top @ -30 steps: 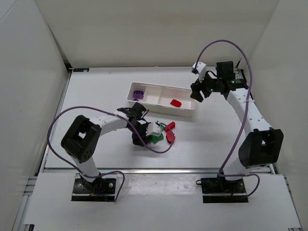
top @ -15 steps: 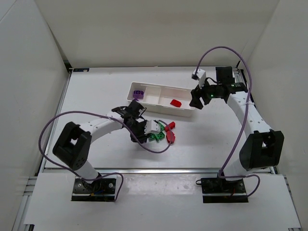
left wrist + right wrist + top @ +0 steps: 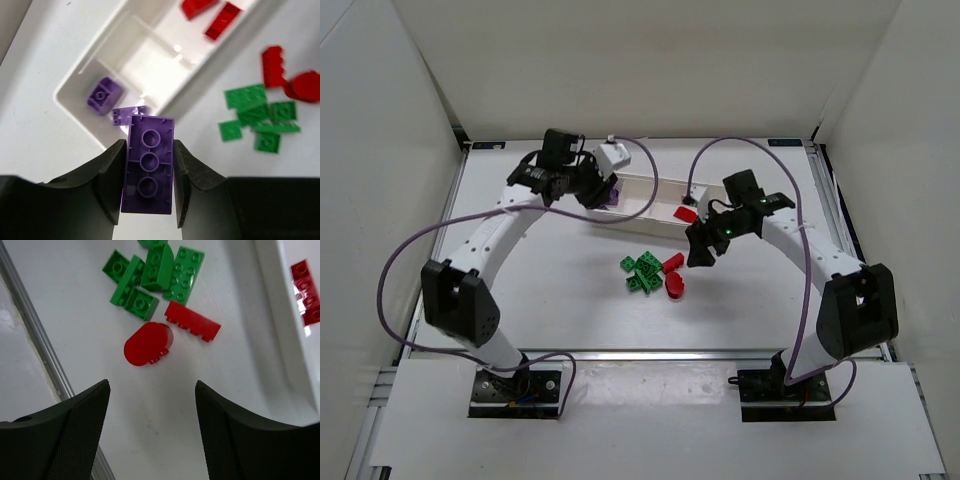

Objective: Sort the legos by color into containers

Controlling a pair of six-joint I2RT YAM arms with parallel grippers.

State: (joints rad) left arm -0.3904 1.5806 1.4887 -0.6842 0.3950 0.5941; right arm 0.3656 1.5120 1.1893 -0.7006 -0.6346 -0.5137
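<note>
Between the fingers of the left claw point(image 3: 148, 150) a purple brick point(image 3: 148, 185) is pinched. Just beyond its tips the end compartment of the tray point(image 3: 195, 82) is seen, with two purple bricks point(image 3: 104, 95) inside. Ahead of the spread right claw point(image 3: 151, 390), red pieces point(image 3: 148, 343) and green bricks point(image 3: 155, 275) are scattered on the table point(image 3: 215, 365).

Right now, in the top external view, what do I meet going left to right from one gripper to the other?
The left gripper shut on a purple brick → green bricks → loose red bricks → the open right gripper.
</note>
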